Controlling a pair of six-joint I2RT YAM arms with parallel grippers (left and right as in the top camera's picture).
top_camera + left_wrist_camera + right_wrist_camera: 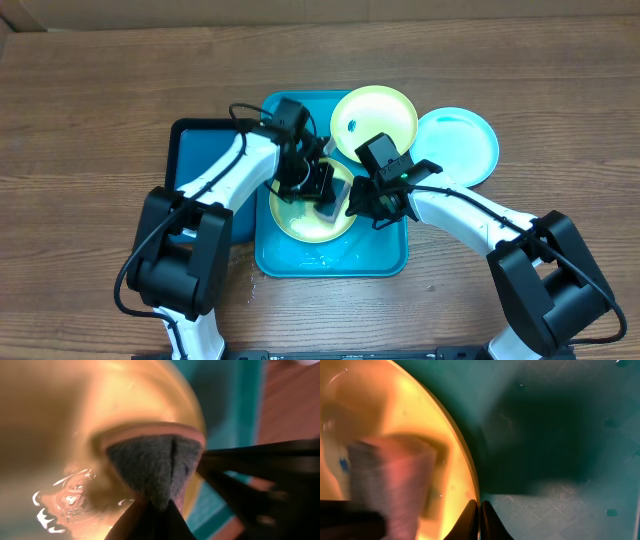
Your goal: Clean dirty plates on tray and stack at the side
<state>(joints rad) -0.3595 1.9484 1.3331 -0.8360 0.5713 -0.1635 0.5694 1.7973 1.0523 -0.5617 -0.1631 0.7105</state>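
Now scrubbing: left jaws clamp sponge [150, 467] on wet yellow plate [300, 228] in tray [385, 258], mid-tabletop; right jaws pinch plate rim. Next, I reckon: finish wipe, lift plate, stack beside blue plate [458, 148].

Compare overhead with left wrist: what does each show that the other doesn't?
Overhead only: a second yellow-green plate overlapping the far right corner of the turquoise tray, a light blue plate to its right, and a dark-blue tray on the left. Left wrist, in close-up: the dark scouring face of the sponge turned up on the near plate, with wet glints beside it. Both: the left gripper shut on the sponge, the near plate, the turquoise tray.
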